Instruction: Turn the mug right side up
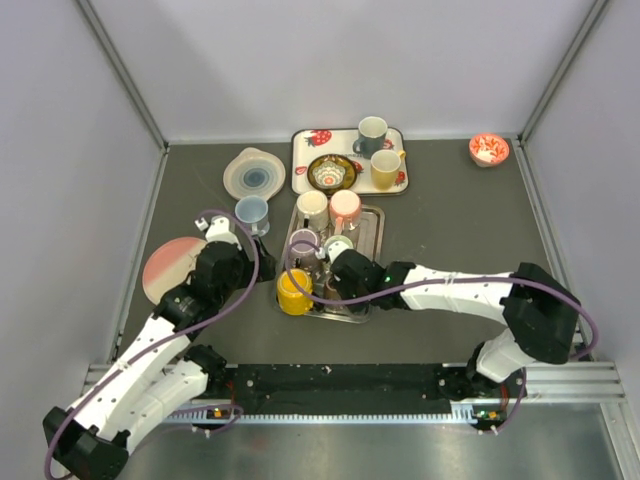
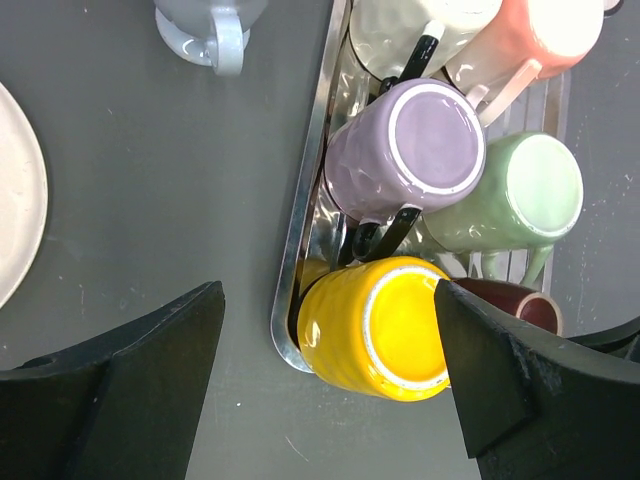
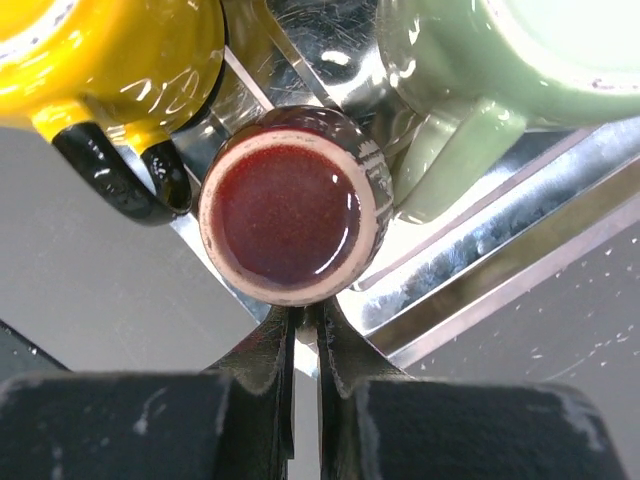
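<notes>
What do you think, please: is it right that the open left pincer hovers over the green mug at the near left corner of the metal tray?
Not quite: that mug is yellow, not green. The left wrist view shows the open left pincer hovering over the yellow mug at the near left corner of the metal tray; the green mug stands elsewhere in the tray.

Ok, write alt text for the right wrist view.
A dark red mug sits end-on in a metal tray, the right gripper shut just beneath it. A yellow mug with a black handle is upper left, a pale green mug upper right.
</notes>
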Robot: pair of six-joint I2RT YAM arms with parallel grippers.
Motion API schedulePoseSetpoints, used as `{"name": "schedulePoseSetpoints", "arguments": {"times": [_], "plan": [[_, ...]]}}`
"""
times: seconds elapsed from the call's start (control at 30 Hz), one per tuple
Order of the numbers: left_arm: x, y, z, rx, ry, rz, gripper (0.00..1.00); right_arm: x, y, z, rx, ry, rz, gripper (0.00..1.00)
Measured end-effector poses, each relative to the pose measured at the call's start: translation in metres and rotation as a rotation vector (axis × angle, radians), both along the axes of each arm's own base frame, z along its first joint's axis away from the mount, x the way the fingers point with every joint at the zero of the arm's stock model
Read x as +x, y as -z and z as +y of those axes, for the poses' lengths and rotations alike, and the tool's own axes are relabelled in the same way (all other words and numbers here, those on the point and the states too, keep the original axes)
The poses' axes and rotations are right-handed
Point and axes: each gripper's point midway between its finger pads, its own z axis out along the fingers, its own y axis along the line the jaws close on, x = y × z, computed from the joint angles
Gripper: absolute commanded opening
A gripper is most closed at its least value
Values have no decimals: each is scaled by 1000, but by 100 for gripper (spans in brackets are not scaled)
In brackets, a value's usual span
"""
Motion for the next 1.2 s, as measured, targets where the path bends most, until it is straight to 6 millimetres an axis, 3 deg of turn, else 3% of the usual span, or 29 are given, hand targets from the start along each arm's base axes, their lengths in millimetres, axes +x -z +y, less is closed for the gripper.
{"name": "schedulePoseSetpoints", "arguments": {"times": [0.17,0.4,0.57,0.7,0.87,0.97,1.07,1.2], "plan": [[-1,-5,1,-7,-4,-17,91,-8,-23,-10,32,-5,-15,0],[1,-12,3,-9,-16,-34,90,-17,-89,-23,192,-2,-86,0],[4,-34,3,-40,-33,-80,93,-27,-130,-30,334,28,-106,0],[1,-63,-2,-133,-16,-173,96,-33,-161,-39,506,70,-103,0],[-10,-120,-32,-358,140,-368,96,-19,-201,-57,779,175,-121,0],[-23,-146,-65,-500,324,-434,95,-12,-223,-57,934,195,-133,0],[-30,-154,-93,-586,471,-411,92,-11,-242,-51,1065,174,-122,0],[-37,-150,-128,-669,616,-334,91,-10,-263,-47,1230,145,-105,0]]}}
